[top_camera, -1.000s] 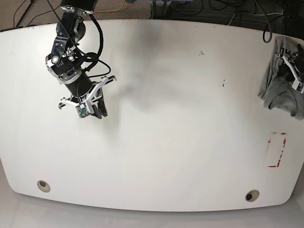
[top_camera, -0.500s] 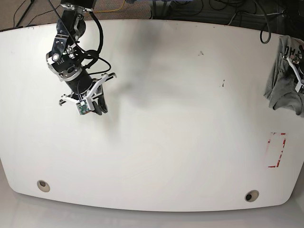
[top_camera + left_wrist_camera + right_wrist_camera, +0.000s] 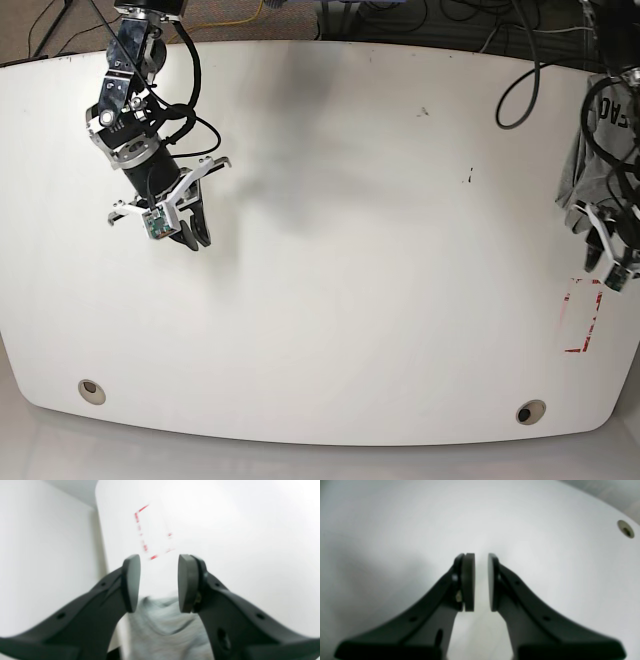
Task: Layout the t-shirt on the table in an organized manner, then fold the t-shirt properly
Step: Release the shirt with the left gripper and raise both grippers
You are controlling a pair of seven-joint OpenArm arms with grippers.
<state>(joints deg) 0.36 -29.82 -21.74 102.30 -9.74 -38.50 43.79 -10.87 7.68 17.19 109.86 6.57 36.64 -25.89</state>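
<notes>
The table [image 3: 330,250], glossy white with rounded corners, fills the base frame; dark floor and cables run along the top edge. Two grommet holes [image 3: 91,391] sit near the bottom edge, and one red-lined mark [image 3: 582,315] lies at lower right. One t-shirt [image 3: 580,170], grey, is bunched at the right edge. The left gripper [image 3: 157,582] stands parted above the fabric, apparently gripping nothing, though the view is blurred. The right gripper [image 3: 481,582], upper left, is nearly closed and empty.
</notes>
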